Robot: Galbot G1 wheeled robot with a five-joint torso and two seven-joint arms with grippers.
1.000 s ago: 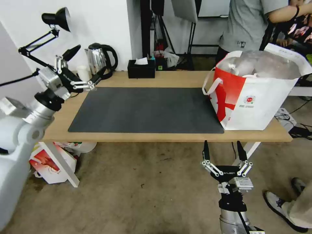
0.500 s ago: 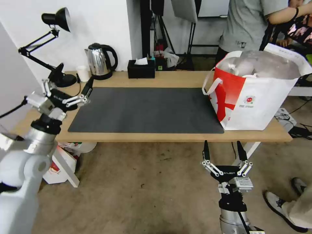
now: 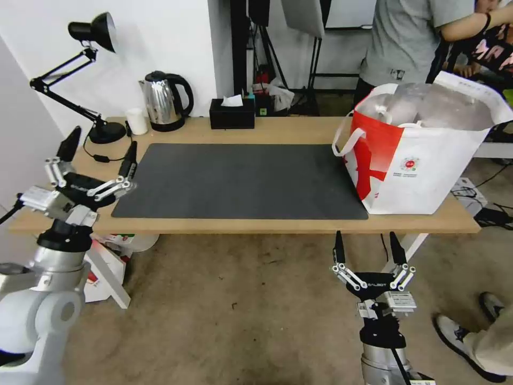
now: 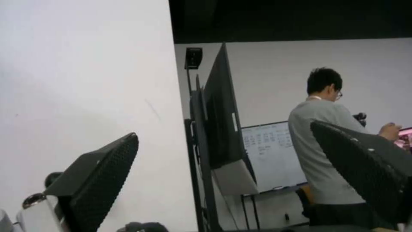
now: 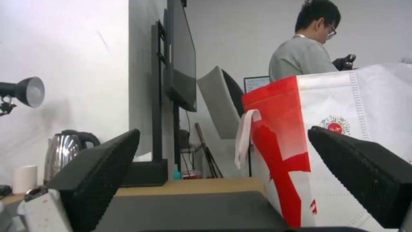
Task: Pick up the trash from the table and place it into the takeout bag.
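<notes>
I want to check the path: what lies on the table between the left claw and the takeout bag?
In the head view, the dark grey mat alone lies between the left claw and the takeout bag.

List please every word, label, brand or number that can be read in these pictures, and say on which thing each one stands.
"GALBOT": on the black body of the right gripper, below the table's front edge; small but readable.
Round red logo and lines of print under it on the takeout bag: too small to read.
Print on the body of the left gripper: too small to read.
Writing on the whiteboard behind the person: blurred, unreadable.
</notes>
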